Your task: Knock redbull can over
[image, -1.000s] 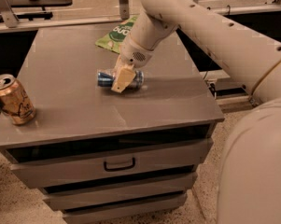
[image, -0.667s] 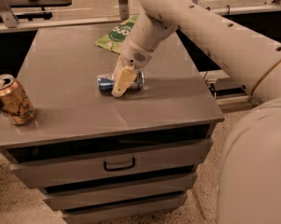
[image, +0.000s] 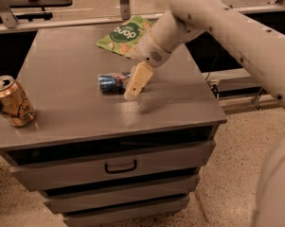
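Redbull can (image: 111, 82) lies on its side near the middle of the grey surface (image: 66, 56). Pincer (image: 134, 83) points down at the can's right end; contact unclear, and I cannot tell if it is apart or together. Gold can (image: 10, 102) upright at front left, well apart. Green snack bag (image: 124, 34) at the back.

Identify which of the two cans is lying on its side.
The slim blue-and-silver redbull can, lying beside the gripper. The wider gold can stands upright, far from the gripper.
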Controlling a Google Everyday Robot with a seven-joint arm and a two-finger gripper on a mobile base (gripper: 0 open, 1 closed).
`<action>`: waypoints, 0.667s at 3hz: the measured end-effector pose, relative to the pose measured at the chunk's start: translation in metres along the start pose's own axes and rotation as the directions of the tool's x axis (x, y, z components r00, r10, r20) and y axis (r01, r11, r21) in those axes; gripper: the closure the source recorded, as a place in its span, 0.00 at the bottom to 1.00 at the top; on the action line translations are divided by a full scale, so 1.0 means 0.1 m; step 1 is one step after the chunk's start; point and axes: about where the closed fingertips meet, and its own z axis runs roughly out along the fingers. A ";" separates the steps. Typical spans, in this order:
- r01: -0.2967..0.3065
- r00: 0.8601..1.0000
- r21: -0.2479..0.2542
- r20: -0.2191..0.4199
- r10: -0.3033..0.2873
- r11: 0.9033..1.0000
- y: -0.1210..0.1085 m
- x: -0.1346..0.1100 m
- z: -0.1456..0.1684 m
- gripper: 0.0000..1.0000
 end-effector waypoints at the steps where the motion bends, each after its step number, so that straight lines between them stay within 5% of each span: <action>1: -0.030 0.977 0.090 0.214 0.010 0.996 0.00 0.07 -0.37 0.00; 2: -0.045 0.920 0.199 0.391 -0.037 0.979 -0.01 0.29 -0.86 0.00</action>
